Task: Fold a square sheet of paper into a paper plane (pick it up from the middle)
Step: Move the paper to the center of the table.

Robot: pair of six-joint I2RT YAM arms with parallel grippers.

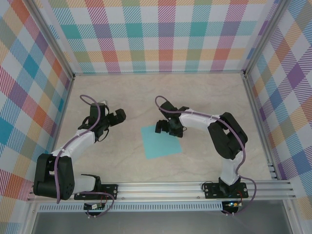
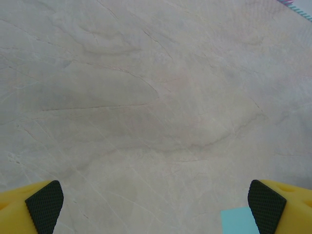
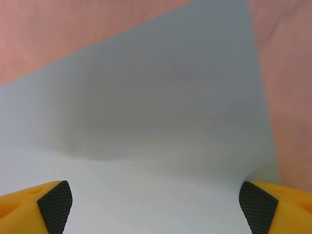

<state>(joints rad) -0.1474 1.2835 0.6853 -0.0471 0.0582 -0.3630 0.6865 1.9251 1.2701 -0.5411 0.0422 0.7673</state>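
A square sheet of paper [image 1: 158, 144] in plain turquoise lies on the pale marbled table [image 1: 122, 97], roughly midway between its left and right sides and a little nearer the front than the back. It sits turned slightly, so its edges run askew to the table's edges. It is unfolded, with no crease that I can make out, though up close its surface shows a soft, shadowed swell across the middle.
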